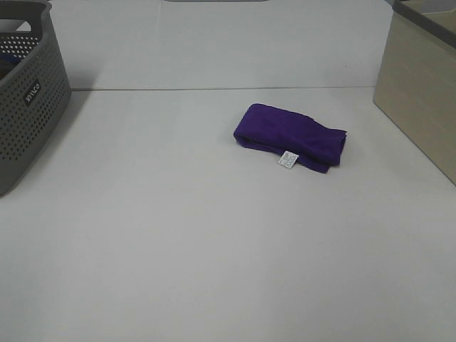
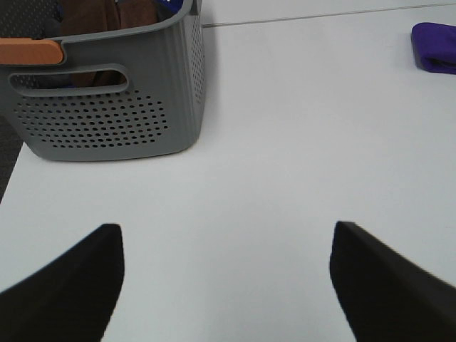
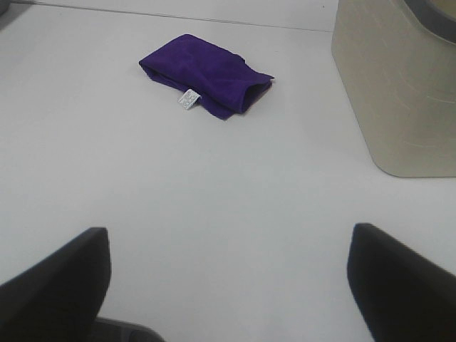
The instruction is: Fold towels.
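Towel is lying folded, untouched | left gripper and right gripper are being held apart | risk: layers being dragged open by a shallow pinch

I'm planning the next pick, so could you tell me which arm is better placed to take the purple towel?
Probably the right: the towel lies right of centre, squarely ahead of the open right tool, but only at the edge of the left tool's view.

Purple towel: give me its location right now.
The purple towel lies folded on the white table, right of centre in the exterior high view, nearer the beige bin than the grey basket.
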Controlling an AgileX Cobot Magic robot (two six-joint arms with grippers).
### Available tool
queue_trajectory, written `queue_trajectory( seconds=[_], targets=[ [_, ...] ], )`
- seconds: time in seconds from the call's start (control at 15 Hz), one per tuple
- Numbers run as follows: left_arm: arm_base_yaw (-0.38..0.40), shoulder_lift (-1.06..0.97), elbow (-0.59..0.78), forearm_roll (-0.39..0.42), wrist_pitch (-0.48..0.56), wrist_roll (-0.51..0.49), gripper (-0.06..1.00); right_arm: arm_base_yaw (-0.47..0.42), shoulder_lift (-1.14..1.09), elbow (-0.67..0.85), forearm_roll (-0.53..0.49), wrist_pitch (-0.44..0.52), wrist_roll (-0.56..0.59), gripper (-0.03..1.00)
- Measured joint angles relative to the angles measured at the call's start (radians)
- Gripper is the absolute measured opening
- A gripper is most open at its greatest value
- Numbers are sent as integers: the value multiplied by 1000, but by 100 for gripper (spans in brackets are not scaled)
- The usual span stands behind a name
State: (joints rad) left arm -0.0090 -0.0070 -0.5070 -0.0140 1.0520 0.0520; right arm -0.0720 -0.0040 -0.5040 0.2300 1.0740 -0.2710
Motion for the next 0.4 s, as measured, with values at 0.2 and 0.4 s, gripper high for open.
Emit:
queue_trajectory(
  seconds=[0.2, 0.4],
  targets=[
    [0, 0, 0, 0, 0, 0, 73, 0, 0, 0, 0, 0, 0, 87],
    [0, 0, 0, 0, 0, 0, 73, 0, 0, 0, 1, 0, 0, 87]
  ],
)
